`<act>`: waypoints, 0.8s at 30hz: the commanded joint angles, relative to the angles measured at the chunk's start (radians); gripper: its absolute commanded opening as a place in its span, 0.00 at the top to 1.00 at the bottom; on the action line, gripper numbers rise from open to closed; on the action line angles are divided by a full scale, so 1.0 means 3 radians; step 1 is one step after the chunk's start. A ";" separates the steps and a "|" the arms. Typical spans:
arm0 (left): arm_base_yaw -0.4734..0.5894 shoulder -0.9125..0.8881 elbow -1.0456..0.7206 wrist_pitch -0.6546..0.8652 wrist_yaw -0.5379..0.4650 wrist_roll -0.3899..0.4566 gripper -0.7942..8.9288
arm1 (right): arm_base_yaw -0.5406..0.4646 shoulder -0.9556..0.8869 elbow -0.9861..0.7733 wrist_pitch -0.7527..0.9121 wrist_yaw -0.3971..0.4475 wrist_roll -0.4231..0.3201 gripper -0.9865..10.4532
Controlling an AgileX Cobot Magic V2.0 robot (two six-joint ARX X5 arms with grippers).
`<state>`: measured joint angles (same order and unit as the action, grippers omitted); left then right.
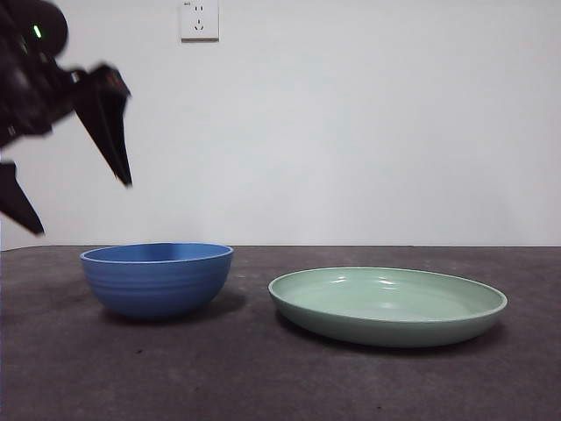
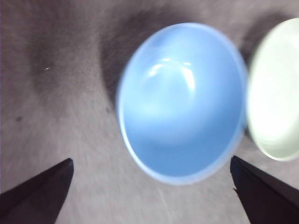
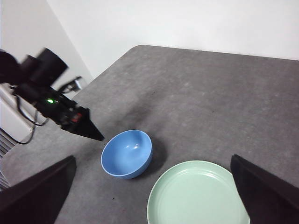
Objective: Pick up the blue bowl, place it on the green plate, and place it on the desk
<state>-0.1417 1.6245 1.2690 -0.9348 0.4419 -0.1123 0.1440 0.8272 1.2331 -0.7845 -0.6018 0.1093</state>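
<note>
Grey, speckled counter point(image 1: 280, 386) runs back to a bare white wall with a socket point(image 1: 199, 19) high up, and nothing on it has been shifted yet as far as I can judge. Left gripper point(image 1: 74, 197) hangs with its fingers point(image 1: 110, 123) spread wide and empty, above and just to one side of the bowl point(image 1: 158, 278), which sits on the counter beside the plate point(image 1: 387, 304), close but not touching. Right gripper point(image 3: 149, 205) waits high up, fingers spread too, so the grasp, the placing on the plate and the return to the counter all remain.
</note>
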 commanded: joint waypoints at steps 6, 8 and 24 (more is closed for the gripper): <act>-0.0070 0.0544 0.0069 0.0257 0.0014 0.0072 0.16 | 0.0011 0.0027 0.0057 -0.0015 -0.0003 -0.0015 0.31; -0.0085 0.0624 0.0067 0.0289 0.0013 0.0070 0.16 | 0.0011 0.0027 0.0057 -0.0046 -0.0003 -0.0015 0.31; -0.0123 0.0842 0.0067 0.0456 -0.0024 0.0048 0.70 | 0.0011 0.0027 0.0057 -0.0211 -0.0001 -0.0015 0.31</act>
<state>-0.1753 1.8545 1.2690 -0.8036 0.4370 -0.1020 0.1440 0.8272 1.2331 -0.8539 -0.6018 0.1093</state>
